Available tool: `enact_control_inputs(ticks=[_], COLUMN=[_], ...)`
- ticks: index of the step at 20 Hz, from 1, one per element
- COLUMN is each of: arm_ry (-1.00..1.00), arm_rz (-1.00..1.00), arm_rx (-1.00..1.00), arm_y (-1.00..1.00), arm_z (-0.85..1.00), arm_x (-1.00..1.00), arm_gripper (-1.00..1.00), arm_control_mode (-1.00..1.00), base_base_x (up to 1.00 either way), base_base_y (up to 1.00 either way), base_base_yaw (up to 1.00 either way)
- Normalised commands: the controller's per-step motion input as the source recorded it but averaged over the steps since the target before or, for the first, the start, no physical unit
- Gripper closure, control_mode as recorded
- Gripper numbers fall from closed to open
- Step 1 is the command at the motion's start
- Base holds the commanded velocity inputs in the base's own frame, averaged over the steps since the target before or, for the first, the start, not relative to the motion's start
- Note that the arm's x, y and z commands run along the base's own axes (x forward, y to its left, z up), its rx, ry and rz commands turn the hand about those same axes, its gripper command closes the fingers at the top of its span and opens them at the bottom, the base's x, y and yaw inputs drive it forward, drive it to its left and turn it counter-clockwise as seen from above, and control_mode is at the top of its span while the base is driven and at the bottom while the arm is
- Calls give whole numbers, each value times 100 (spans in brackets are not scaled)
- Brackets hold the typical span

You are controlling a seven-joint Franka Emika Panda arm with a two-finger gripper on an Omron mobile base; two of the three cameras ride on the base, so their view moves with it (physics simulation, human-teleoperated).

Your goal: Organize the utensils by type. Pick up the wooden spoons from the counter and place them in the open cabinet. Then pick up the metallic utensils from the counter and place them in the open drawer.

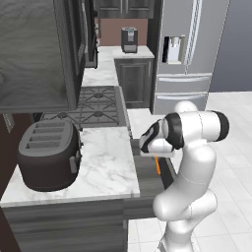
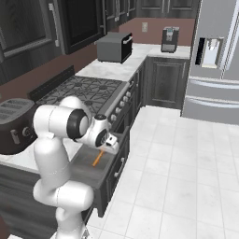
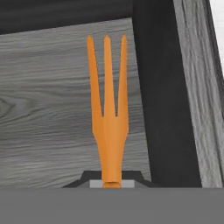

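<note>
A white robot arm reaches over the open drawer [image 2: 100,175] below the tabletop [image 1: 106,162], its tool [image 3: 112,183] clenched on the handle end of an orange fork [image 3: 108,109], one of the metallic utensils. The fork points forward from the tool with its three tines over the drawer's grey wood-grain floor, near the dark side wall, which suggests it is carried there so it can drop inside and not on the rim. Whether the tines touch the floor cannot be told. A toaster [image 1: 49,155] sits at the tabletop's left end, with the stove [image 1: 91,106] beyond its far edge.
</note>
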Motion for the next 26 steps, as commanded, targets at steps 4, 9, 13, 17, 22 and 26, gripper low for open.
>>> enact_control_inputs(ticks=[4, 9, 13, 17, 22, 26], arm_ry=[13, 3, 0, 0, 0, 0], arm_rz=[0, 0, 0, 1, 0, 0], arm_rx=[0, 0, 0, 0, 0, 0], arm_y=[-19, -12, 0, 0, -6, -25], arm_z=[-34, -29, -28, -32, -35, -34], arm_x=[18, 20, 21, 16, 9, 1], arm_gripper=[100, 100, 100, 100, 100, 100], arm_control_mode=[-100, -100, -100, -100, -100, -100], base_base_x=[0, 0, 0, 0, 0, 0], base_base_y=[0, 0, 0, 0, 0, 0], base_base_yaw=[0, 0, 0, 0, 0, 0])
